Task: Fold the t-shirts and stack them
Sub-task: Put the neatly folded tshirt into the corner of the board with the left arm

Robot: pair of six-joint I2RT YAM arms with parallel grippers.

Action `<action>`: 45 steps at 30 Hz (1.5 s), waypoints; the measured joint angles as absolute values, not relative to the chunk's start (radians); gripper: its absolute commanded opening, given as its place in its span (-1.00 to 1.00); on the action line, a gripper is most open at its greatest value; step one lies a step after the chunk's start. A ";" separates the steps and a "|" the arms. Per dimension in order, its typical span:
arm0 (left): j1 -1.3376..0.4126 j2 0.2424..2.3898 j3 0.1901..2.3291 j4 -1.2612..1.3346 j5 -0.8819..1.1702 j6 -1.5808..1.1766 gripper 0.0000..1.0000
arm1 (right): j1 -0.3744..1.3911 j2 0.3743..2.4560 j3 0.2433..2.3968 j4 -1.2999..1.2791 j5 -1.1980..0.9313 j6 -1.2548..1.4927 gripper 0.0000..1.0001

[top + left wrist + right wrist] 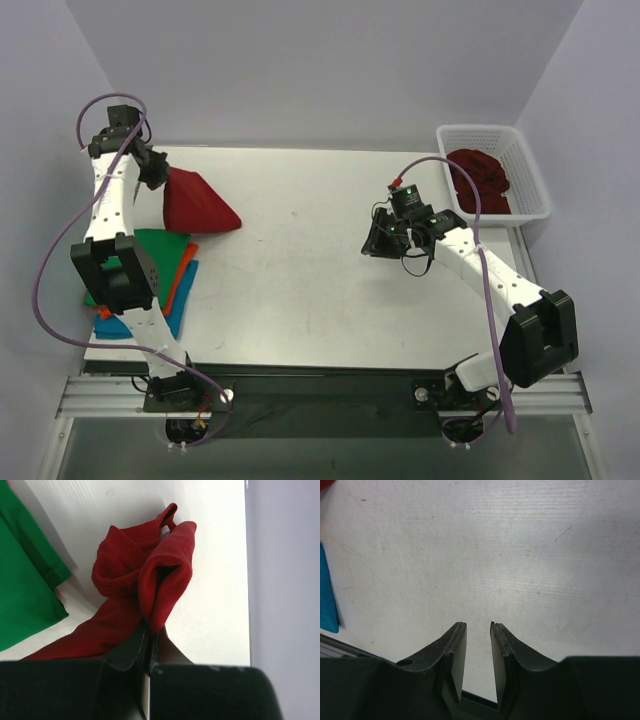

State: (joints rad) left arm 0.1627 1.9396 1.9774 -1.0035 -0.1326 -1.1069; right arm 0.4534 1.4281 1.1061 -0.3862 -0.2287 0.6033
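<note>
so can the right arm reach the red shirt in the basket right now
Probably yes: the right gripper is open and empty, the basket beside it is open-topped, and the red shirt lies uncovered.

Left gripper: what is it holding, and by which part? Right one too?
The left gripper is shut on a dark red t-shirt, pinching a bunched fold of cloth; which part is unclear. The right gripper is open, holding nothing.

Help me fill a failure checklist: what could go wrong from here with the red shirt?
1. The left fingers pinch only a bunched edge of the red shirt; it may slip out or land crumpled.
2. It is close beside the green shirt; dragging it across could rumple that one.
3. The right fingers are empty over bare table, too far away to help straighten.
</note>
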 measured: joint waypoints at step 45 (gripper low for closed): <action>0.374 1.805 2.015 -1.030 -0.016 -1.068 -1.00 | 0.454 1.386 1.105 -0.395 -0.224 0.603 -0.45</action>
State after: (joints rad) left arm 0.3740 1.8053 2.0148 -1.0298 -0.0162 -1.0676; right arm 0.4538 1.3865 1.1046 -0.3954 -0.2237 0.6025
